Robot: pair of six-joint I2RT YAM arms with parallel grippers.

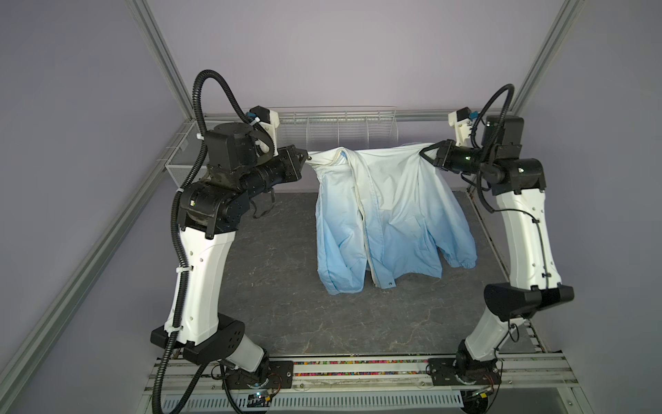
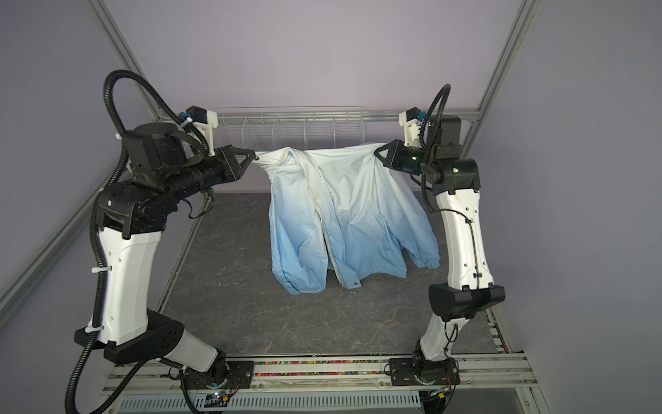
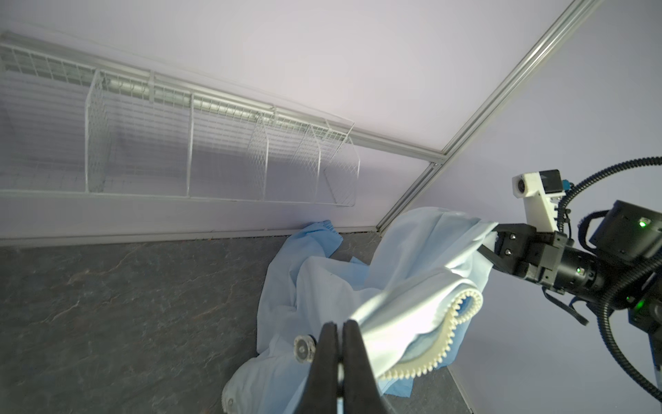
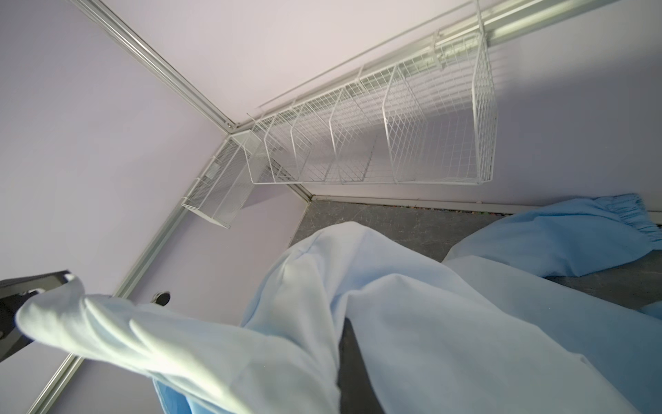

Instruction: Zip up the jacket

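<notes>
The left gripper has its jaws pressed tight together on the top edge of the jacket. The left wrist view shows its two black fingers flat against each other with whitish cloth pinched between them. The right gripper is likewise clamped on the jacket's opposite top corner. In the right wrist view cloth drapes over its dark finger and hides the tips. Between the two grips the jacket's top edge is stretched nearly level, just in front of and a little below the wire basket on the back wall. The left gripper sits below the basket's left end and the right gripper just past its right end. From that edge the jacket hangs down, white at the top and shading to light blue lower down. Its lower part is crumpled on the dark grey tabletop. The cream zipper runs down the front from the collar to the hem, where a snap stud shows. In the left wrist view its teeth lie bare along one loose edge, not meshed. A sleeve with a gathered cuff lies on the tabletop below the basket's right end.
</notes>
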